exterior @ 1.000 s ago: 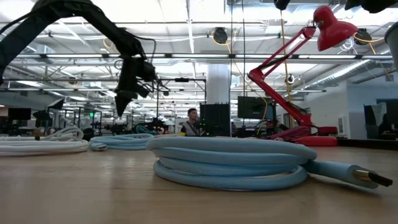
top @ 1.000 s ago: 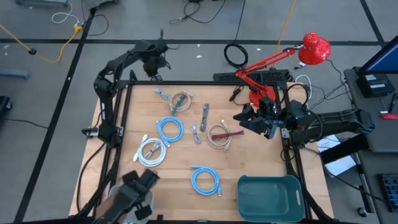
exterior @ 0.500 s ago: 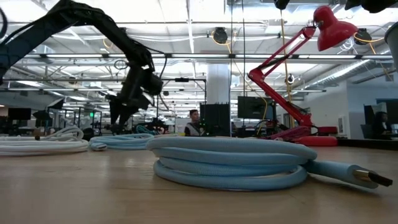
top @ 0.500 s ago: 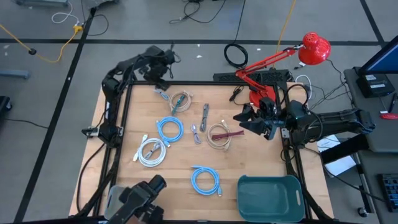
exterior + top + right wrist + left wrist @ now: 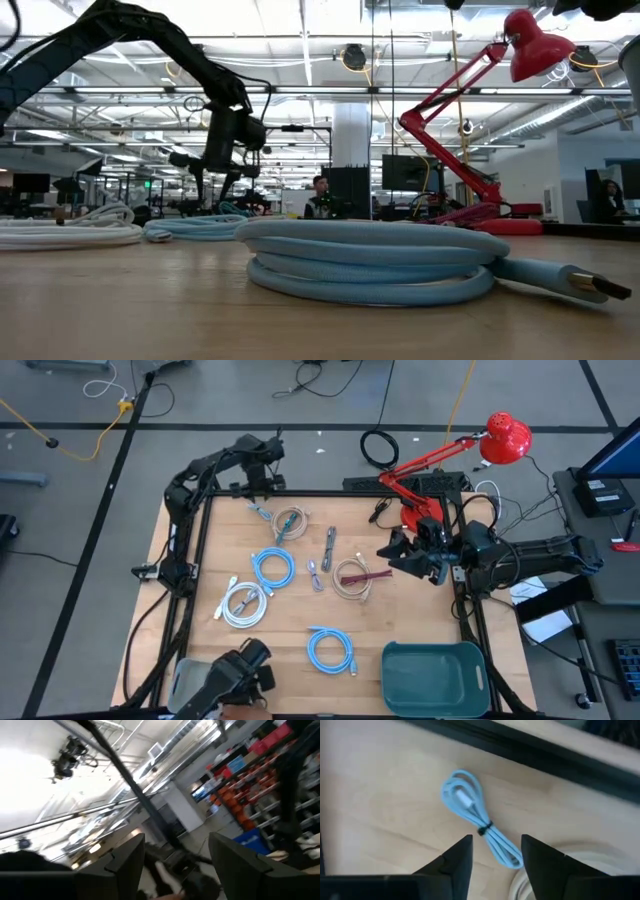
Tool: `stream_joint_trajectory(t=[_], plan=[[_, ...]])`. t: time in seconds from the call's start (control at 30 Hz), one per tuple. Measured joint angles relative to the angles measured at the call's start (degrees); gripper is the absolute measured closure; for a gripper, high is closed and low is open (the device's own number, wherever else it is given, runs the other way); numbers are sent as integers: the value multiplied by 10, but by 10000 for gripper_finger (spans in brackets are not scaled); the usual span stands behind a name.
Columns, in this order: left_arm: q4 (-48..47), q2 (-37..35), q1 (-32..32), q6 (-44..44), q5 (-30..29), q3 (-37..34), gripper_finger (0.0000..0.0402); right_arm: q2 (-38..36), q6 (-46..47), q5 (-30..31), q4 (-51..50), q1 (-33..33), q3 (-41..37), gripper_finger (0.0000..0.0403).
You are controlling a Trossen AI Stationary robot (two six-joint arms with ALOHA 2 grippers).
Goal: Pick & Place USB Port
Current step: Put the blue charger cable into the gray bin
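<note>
While the right arm waits at the table's three o'clock edge, the left gripper [image 5: 256,482] hangs over the far rim of the wooden table [image 5: 400,615], near eleven o'clock in the high view. Its jaws are parted with nothing between them. In the left wrist view the two dark fingers [image 5: 457,862] frame a small light-blue USB cable bundle [image 5: 477,822], tied at its middle with a dark band and lying flat on the wood, clear of the fingertips. In the high view that bundle [image 5: 260,512] lies just below the gripper, beside a grey-and-tan coiled cable [image 5: 290,523].

Toward the table's centre lie a blue coil [image 5: 272,568], a white coil [image 5: 244,604] at about eight o'clock, and a beige coil with a dark red strap [image 5: 352,577] near the right gripper [image 5: 398,555]. Another blue coil [image 5: 330,650] lies at six o'clock, filling the foreground of the low view [image 5: 375,262]. A teal bin [image 5: 432,678] sits at the five o'clock corner. A red desk lamp [image 5: 505,438] stands past the one o'clock corner.

The right gripper points toward the centre; its fingers [image 5: 125,865] stand apart and hold nothing.
</note>
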Motion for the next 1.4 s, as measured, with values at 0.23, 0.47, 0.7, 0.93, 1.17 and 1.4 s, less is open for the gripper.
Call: stream_joint_trajectory(t=[0.23, 0.47, 0.7, 0.93, 1.17, 1.4], plan=[[-16, 0, 8, -59, 22, 0, 257, -3, 13, -21, 0, 28, 0, 190], [-14, 0, 20, -45, 45, -40, 229, -16, 2, -34, -4, 44, 0, 190], [33, -1, 17, -22, 75, -45, 195, -34, -17, -35, -5, 44, 0, 190], [54, -1, 14, -22, 100, -71, 190, -38, -19, -32, -4, 44, 0, 190], [54, -1, 18, -11, 105, -84, 190, -39, -11, -31, 1, 44, 0, 190], [54, -1, 25, 2, 129, -84, 210, -39, -14, -31, 61, 44, 0, 190]])
